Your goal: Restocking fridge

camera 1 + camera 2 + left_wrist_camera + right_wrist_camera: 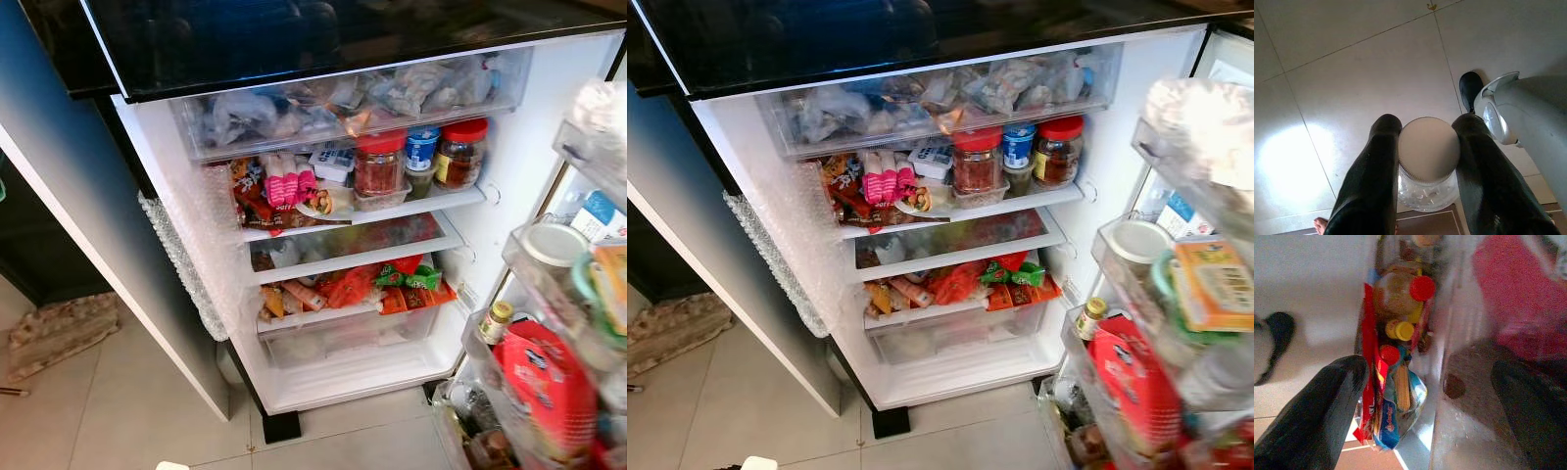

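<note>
My left gripper (1427, 128) is shut on a clear jar with a white lid (1428, 149), held low over the tiled floor; the lid's edge peeks in at the bottom of the left eye view (171, 465). The fridge (509, 186) stands open ahead. Its upper shelf (460, 198) carries two red-lidded jars (380, 163), a blue-lidded tub (422, 147) and pink packets (286, 181). Snack packets (353, 286) crowd the lower shelf. My right gripper (1430, 369) is open, fingers spread wide, above the door's bottom rack, where bottles with red and yellow caps (1400, 296) stand.
The open fridge door (549, 372) at right holds a red pack (544, 382), a small bottle (496, 321) and tubs. A frosted drawer (353, 98) tops the shelves and a crisper bin (343, 338) sits below. A mat (59, 333) lies on the floor at left.
</note>
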Controlling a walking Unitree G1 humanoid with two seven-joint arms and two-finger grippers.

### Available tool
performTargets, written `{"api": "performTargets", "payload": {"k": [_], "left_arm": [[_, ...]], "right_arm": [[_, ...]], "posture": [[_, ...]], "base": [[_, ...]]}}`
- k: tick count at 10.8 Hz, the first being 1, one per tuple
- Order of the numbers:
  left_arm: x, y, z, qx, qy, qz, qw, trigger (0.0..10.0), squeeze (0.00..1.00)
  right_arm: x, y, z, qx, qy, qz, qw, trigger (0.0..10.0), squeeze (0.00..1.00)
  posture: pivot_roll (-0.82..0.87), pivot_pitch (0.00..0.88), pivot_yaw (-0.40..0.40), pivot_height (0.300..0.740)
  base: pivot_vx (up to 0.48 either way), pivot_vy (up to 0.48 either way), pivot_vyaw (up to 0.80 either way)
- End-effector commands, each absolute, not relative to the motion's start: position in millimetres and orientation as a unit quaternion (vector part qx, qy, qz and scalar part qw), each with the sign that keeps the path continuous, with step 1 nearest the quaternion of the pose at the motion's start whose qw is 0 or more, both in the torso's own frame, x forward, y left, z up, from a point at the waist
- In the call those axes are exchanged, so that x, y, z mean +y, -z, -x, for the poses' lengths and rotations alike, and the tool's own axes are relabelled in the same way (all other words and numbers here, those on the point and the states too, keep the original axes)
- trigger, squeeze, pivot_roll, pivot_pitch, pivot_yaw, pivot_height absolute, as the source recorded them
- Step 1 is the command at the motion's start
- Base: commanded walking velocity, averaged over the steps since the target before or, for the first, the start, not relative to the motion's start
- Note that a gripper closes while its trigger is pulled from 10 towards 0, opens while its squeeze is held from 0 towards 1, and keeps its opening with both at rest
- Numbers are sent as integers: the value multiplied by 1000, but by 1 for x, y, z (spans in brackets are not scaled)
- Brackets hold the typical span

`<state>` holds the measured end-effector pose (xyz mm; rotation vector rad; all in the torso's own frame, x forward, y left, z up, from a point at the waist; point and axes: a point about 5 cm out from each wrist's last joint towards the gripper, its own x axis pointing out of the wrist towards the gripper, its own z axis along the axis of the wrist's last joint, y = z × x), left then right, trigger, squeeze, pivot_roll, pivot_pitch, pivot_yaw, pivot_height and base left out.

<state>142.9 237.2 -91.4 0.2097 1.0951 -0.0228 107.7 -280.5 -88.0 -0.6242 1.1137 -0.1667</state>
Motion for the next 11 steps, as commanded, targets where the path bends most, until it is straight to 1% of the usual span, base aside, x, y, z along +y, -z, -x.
{"api": "performTargets", "payload": {"k": [1,3,4,5,6,7,8,10,11], "left_arm": [[243,91,-139,525,11,-105,844,10000,0],[243,91,-139,526,12,-106,844,10000,0],[242,92,-139,526,12,-105,844,10000,0],[243,92,-136,529,10,-105,842,10000,0],[245,92,-135,529,6,-105,842,10000,0],[247,92,-134,529,2,-104,842,10000,0],[246,92,-134,530,1,-103,842,10000,0],[242,93,-134,528,1,-97,844,10000,0],[239,94,-134,527,1,-95,844,10000,0]], "right_arm": [[-290,85,-104,522,105,290,795,10000,0],[-287,86,-105,522,100,274,801,10000,0],[-276,90,-108,521,84,246,813,10000,0],[-257,95,-111,520,72,165,835,10000,0],[-244,98,-114,521,63,118,843,10000,0],[-233,101,-115,525,53,78,846,10000,0],[-228,102,-115,529,51,52,846,10000,0],[-226,104,-113,531,55,51,844,10000,0],[-229,104,-109,534,67,44,842,10000,0]], "posture": [[-36,0,60,740],[-36,0,59,740],[-34,0,57,740],[-33,0,56,740],[-30,0,56,740],[-24,0,53,740],[-19,0,52,740],[-18,0,53,740],[-18,0,51,740]], "base": [[0,0,0],[0,0,0],[0,0,0],[0,0,0],[0,0,0],[0,0,0],[0,0,0],[0,0,0],[0,0,0]]}}
